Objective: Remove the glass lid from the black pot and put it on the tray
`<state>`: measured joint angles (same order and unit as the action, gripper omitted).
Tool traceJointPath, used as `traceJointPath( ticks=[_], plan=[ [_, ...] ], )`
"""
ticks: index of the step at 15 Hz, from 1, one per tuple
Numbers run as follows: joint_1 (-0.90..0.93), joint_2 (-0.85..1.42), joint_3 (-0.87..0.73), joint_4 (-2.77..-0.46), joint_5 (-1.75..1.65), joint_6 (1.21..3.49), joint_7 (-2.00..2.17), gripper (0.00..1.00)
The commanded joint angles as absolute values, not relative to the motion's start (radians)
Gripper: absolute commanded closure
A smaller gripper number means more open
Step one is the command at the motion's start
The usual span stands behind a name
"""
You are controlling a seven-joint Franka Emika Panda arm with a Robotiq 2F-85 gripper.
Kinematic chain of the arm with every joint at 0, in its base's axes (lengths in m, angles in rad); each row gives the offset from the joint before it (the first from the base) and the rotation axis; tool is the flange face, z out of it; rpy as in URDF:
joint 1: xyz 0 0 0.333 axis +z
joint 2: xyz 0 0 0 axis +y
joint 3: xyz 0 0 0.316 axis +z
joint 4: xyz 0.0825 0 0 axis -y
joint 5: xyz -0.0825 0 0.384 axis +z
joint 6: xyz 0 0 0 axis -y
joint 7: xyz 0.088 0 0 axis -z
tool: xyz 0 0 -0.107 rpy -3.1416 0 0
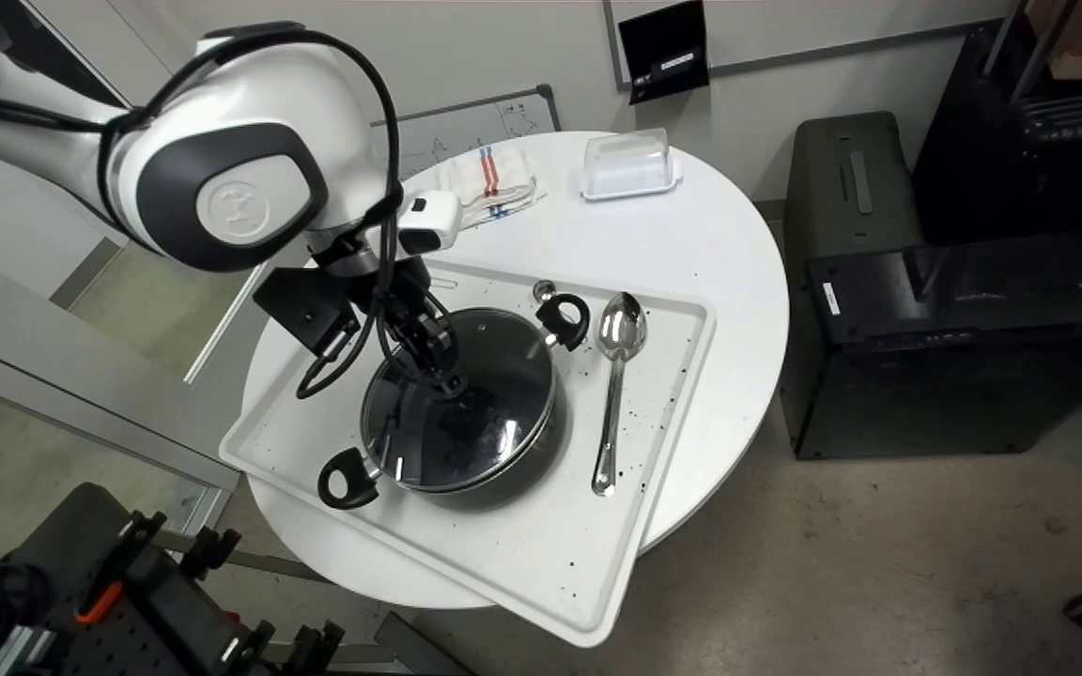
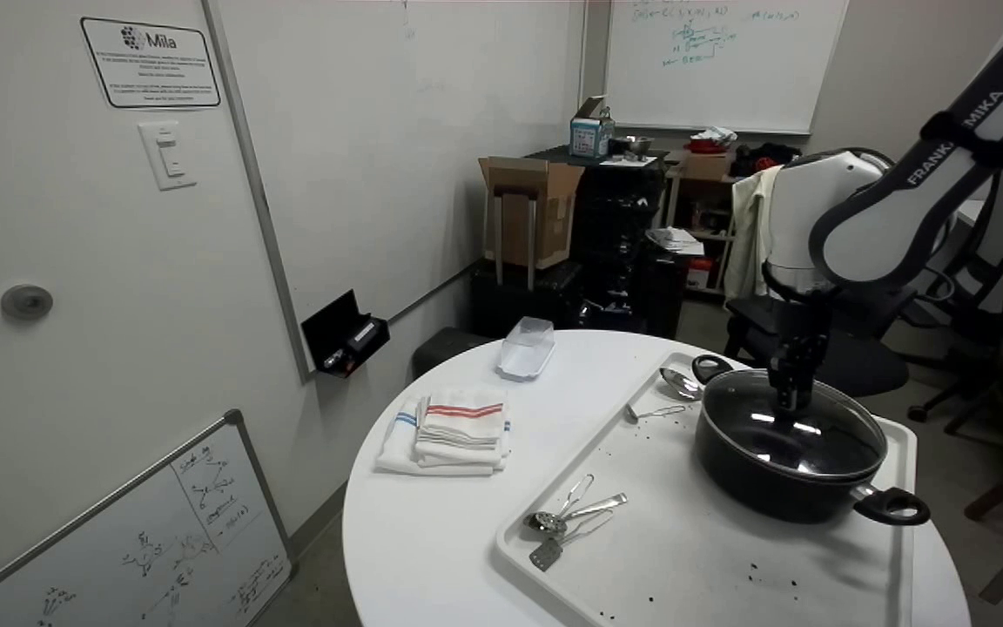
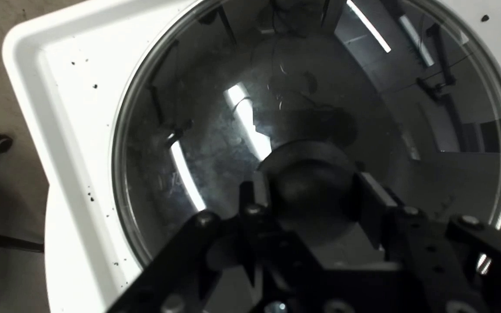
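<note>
The glass lid (image 1: 503,376) lies level on the black pot (image 2: 745,483), its metal rim along the pot's top edge in both exterior views. The pot stands on the white tray (image 1: 541,573), its two black loop handles sticking out on opposite sides. My gripper (image 3: 312,191) points down at the lid's centre. Its pads are on both sides of the dark round knob (image 3: 313,171), with no visible gap between. In an exterior view my fingertips (image 2: 793,401) reach down to the lid's middle and hide the knob. The pot's inside does not show clearly through the dark glass.
A large metal spoon (image 1: 614,394) lies on the tray beside the pot. Several small utensils (image 2: 567,522) lie near a tray corner. Folded towels (image 2: 462,435) and a clear-covered dish (image 1: 630,167) stand on the round table (image 1: 738,282). Dark crumbs are scattered on the tray.
</note>
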<state>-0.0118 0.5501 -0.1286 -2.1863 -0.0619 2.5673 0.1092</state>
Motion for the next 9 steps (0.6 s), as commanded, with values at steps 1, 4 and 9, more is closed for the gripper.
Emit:
traceJointPath(
  ticks=[1, 4, 9],
  plan=[
    [0.022, 0.48, -0.146, -2.196, -0.104, 2.546, 0.141, 0.75],
    [0.034, 0.437, -0.143, -2.201, -0.124, 2.536, 0.139, 0.75],
    [0.064, 0.406, -0.139, -2.179, -0.178, 2.518, 0.14, 0.75]
  ],
)
